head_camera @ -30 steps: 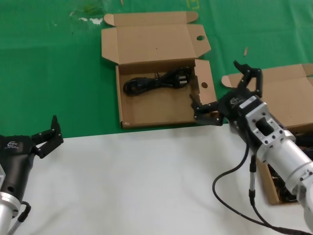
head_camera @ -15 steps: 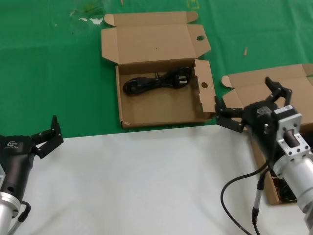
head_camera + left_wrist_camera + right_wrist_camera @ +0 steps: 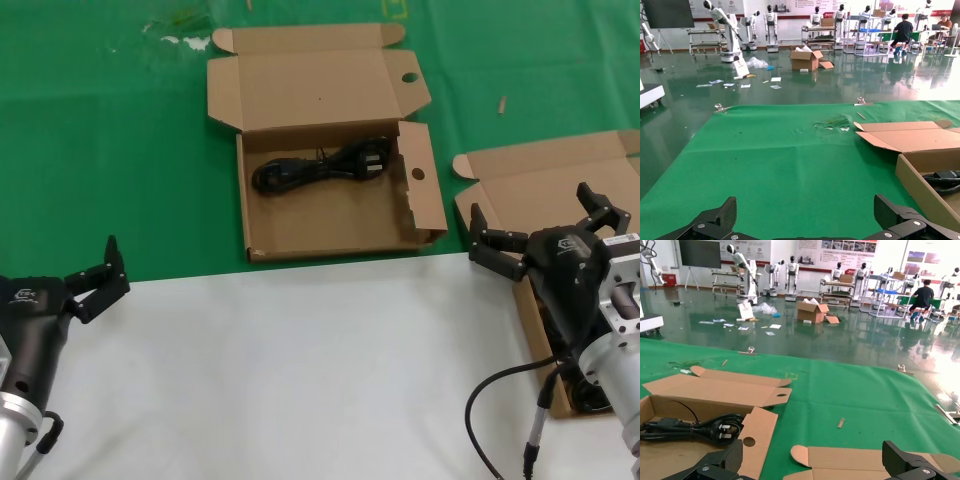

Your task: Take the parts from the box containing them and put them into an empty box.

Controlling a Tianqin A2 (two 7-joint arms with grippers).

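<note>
**Meanwhile, both grippers are hanging empty near the table's front edge**

Nearest the robot, the white sheet (image 3: 300, 370) is covering the front of the table, and both arms are reaching over it. The left gripper (image 3: 97, 277) is hovering at the sheet's far edge, well to the left of the holed cardboard box (image 3: 330, 220), its fingers spread and gripping nothing. The right gripper (image 3: 545, 232) is hanging to the right of that holed box, over the far left corner of the plain-lidded cardboard box's tray, with its fingers splayed wide and nothing between them. Under the right arm, inside the plain-lidded box, a dark bundle of power cords (image 3: 590, 395) is showing, mostly hidden by the arm.

Beyond the sheet, the green cloth (image 3: 110, 150) is carrying the holed box. The holed box is lying open, its lid folded back away from the robot, with one round hole in the lid flap and another in the right side flap. One black power cord (image 3: 320, 168) is lying coiled along the far side of its tray, plug end toward the right flap. In the right wrist view the same power cord (image 3: 695, 427) is resting beside the holed flap.
</note>
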